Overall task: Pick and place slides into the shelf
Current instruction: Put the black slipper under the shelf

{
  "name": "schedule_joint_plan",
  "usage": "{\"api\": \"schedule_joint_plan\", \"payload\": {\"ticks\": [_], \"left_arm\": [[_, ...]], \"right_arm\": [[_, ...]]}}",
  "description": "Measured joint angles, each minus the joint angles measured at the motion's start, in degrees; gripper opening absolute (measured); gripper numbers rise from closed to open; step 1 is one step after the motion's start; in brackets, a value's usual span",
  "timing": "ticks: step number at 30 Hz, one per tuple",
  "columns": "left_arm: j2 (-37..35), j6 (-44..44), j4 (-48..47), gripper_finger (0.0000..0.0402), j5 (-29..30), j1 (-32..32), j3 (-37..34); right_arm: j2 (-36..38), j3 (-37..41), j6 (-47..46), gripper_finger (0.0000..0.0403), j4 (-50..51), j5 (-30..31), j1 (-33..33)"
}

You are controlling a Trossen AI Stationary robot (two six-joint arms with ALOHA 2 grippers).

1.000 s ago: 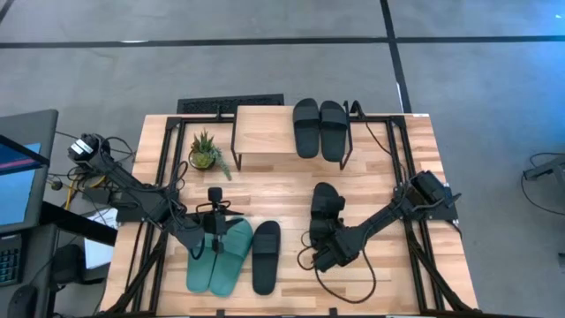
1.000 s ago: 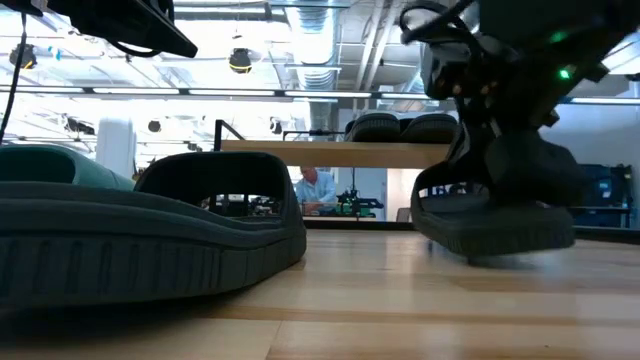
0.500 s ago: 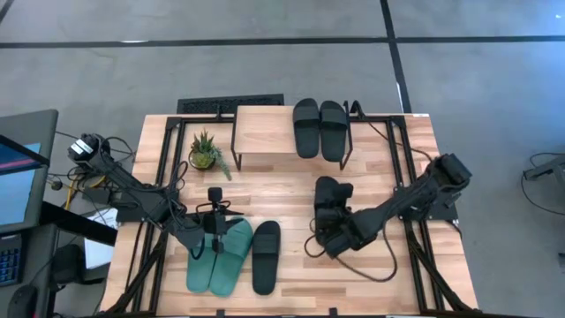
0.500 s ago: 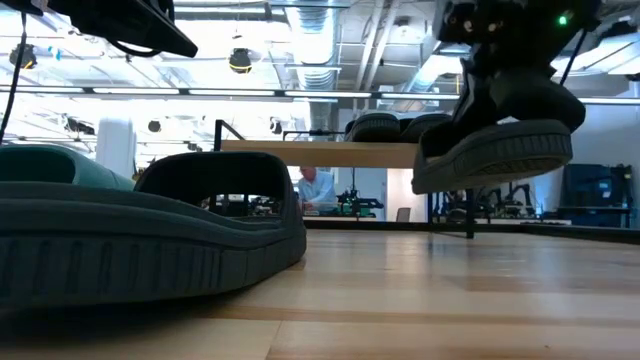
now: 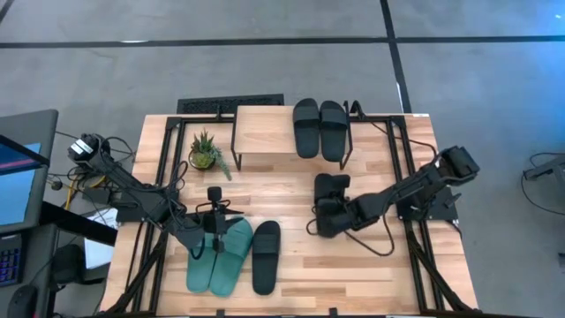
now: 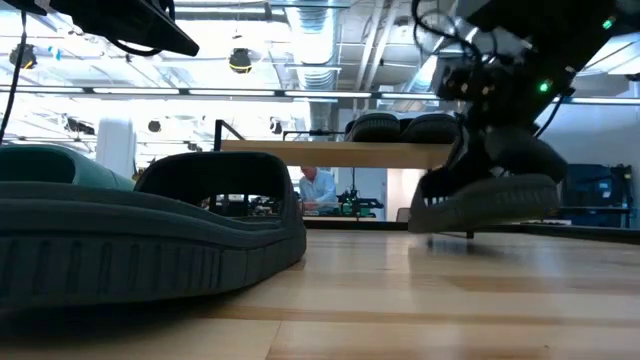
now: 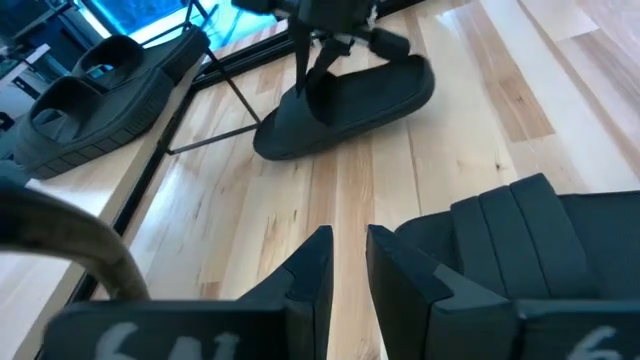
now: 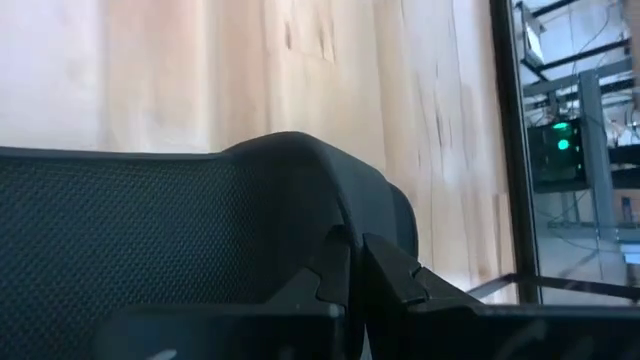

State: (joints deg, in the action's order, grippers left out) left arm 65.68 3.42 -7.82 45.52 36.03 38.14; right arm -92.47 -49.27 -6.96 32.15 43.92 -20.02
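Note:
My right gripper (image 5: pixel 327 214) is shut on a black slide (image 5: pixel 332 187) at mid-table, in front of the shelf (image 5: pixel 263 132). The low view shows that slide (image 6: pixel 490 195) tilted, close above the wood. A black pair (image 5: pixel 320 128) rests sole-down on the shelf's right half. A teal pair (image 5: pixel 219 258) and one more black slide (image 5: pixel 266 256) lie sole-down near the front edge. My left gripper (image 5: pixel 213 237) hovers over the teal pair; its fingers (image 7: pixel 347 265) stand a narrow gap apart with nothing between them. My right gripper pinches the black slide's strap at its edge (image 8: pixel 335 225) between its two fingers. The fingers slant down onto it from the table's right side (image 7: pixel 318 75). The slide (image 7: pixel 360 105) hangs below them, tilted lengthwise. Whether its lower end touches the table, I cannot tell.
A small potted plant (image 5: pixel 206 150) stands left of the shelf's front leg. Black frame rails (image 5: pixel 163 177) run along the table's left and right sides. Cables (image 5: pixel 380 252) trail from the right arm over the bare wood in front of it.
My right gripper, staying shut on the black slide, has carried it level toward the far edge and the shelf. The wrist has turned, and the slide's tilt changed. My left arm has kept still.

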Motion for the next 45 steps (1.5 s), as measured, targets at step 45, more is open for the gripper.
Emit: {"api": "schedule_joint_plan", "payload": {"ticks": [45], "left_arm": [[0.0,0.9,-0.3,0.0055,-0.3,0.0,0.0]], "right_arm": [[-0.1,1.8,12.6,0.0001,-2.4,-5.0,10.5]]}}
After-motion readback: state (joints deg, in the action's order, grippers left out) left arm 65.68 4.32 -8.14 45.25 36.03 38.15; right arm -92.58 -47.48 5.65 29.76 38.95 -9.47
